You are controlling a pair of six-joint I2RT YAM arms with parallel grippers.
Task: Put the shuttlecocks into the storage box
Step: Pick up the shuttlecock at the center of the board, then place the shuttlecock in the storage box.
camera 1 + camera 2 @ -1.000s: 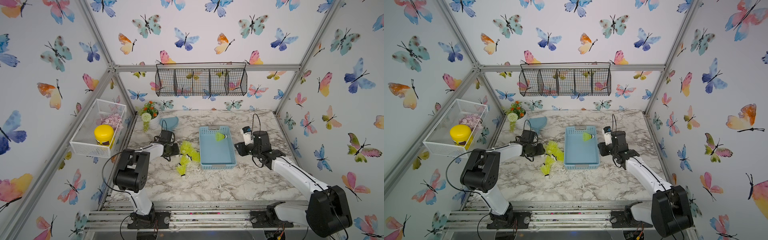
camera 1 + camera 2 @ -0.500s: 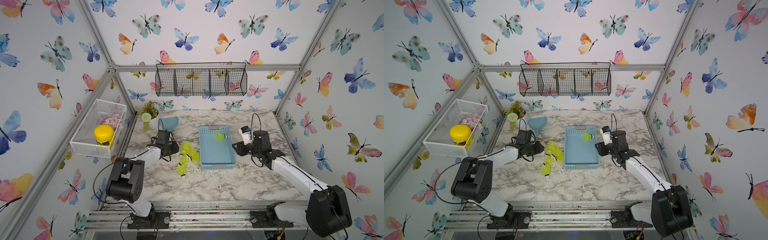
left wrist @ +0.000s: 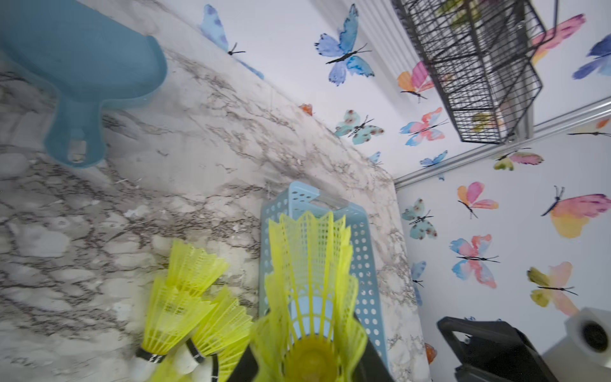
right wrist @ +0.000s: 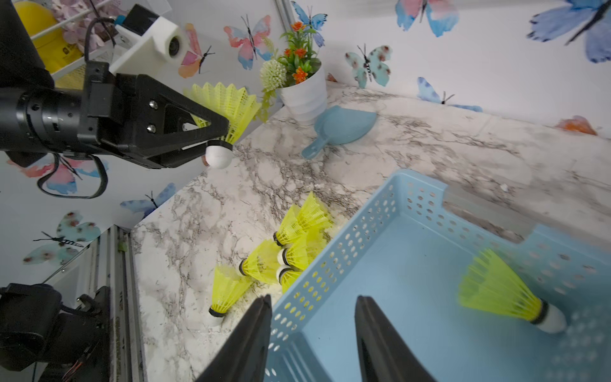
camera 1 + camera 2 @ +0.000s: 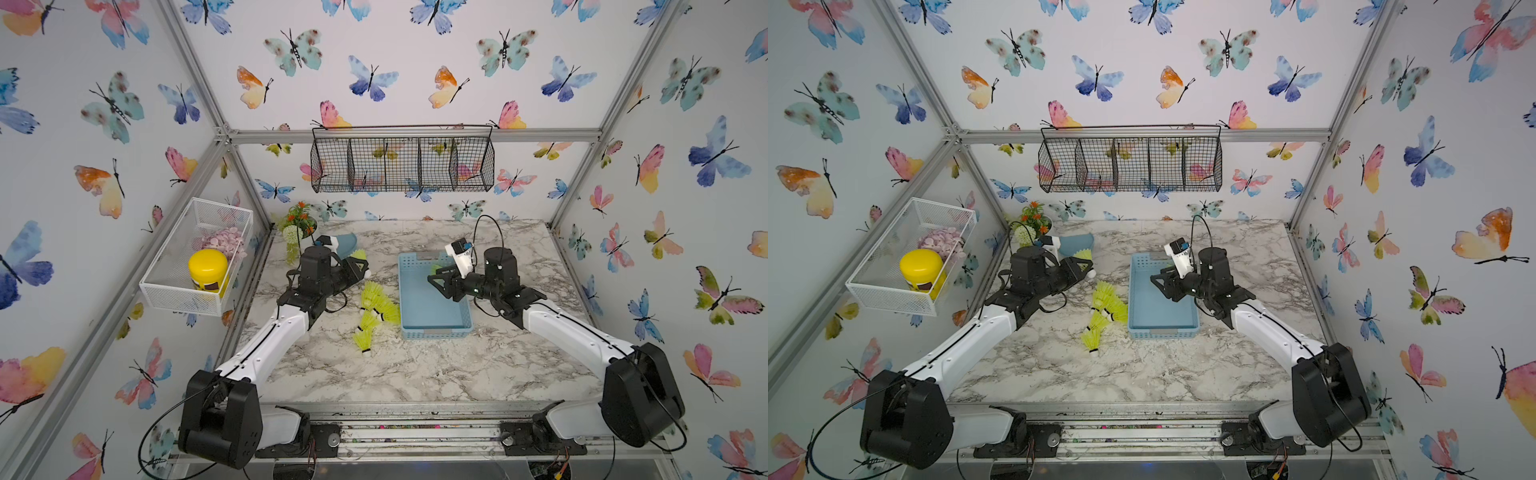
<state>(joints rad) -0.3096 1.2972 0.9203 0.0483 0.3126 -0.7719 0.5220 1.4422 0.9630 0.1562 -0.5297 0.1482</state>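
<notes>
My left gripper (image 5: 362, 268) is shut on a neon yellow-green shuttlecock (image 5: 358, 254), held in the air left of the storage box, white tip down. The right wrist view shows that grip from the side, with the left gripper (image 4: 211, 140) on the shuttlecock (image 4: 228, 102). In the left wrist view the shuttlecock (image 3: 307, 281) fills the jaws. Several more shuttlecocks (image 5: 376, 301) (image 5: 1106, 301) lie piled against the light blue storage box (image 5: 436, 331) on its left side. One shuttlecock (image 4: 502, 294) lies inside the box (image 4: 363, 215). My right gripper (image 4: 312, 299) hangs open over the inside of the box, empty.
A blue scoop (image 5: 347, 241) and a white flower pot (image 5: 297, 226) stand at the back left. A white wire basket (image 5: 199, 257) with a yellow jar hangs on the left wall. A black wire basket (image 5: 401, 160) hangs on the back wall.
My left gripper has closed on a shuttlecock from the pile and lifted it up and back. My right gripper has moved left, from beside the box to over it.
</notes>
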